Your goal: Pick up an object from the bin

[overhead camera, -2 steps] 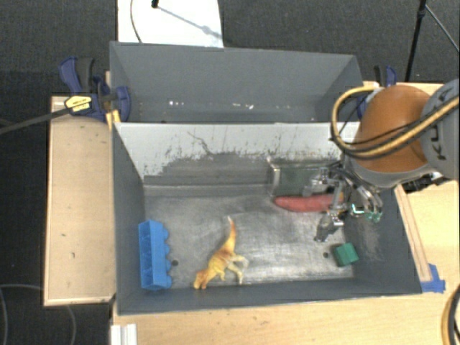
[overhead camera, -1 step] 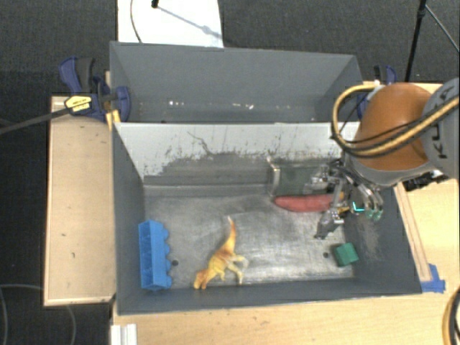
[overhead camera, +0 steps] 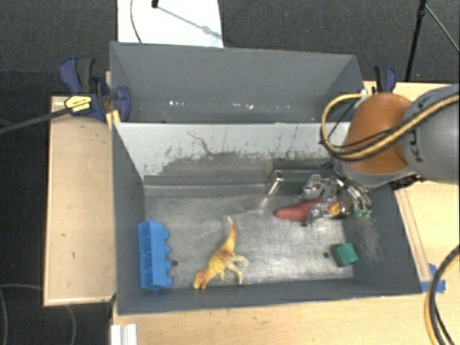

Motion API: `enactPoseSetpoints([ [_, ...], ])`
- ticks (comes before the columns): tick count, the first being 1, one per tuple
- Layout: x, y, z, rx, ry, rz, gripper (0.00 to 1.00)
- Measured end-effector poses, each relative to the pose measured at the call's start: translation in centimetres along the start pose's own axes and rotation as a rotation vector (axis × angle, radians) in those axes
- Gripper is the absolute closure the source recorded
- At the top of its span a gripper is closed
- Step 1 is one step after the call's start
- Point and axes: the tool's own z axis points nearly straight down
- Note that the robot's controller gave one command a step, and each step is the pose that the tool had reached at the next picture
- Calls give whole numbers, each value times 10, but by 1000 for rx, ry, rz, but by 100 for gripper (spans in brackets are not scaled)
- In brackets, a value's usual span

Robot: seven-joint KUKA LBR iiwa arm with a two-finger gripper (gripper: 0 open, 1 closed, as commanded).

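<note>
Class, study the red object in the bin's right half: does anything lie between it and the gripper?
Nothing visible does. The gripper sits at the right end of the red object. The green block lies toward the view's lower edge; the yellow dinosaur and blue block lie farther left.

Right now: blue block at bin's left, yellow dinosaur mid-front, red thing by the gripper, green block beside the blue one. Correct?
No. The camera view shows the green block lying front right, near the gripper, far from the blue block. Rest stands.
</note>
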Motion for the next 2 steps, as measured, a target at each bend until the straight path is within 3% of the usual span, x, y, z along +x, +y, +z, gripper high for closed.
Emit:
enactPoseSetpoints([
  [1, 0, 0, 0, 0, 0, -1, 100],
  [2, -6, 38, -166, -1, 1, -10, 100],
])
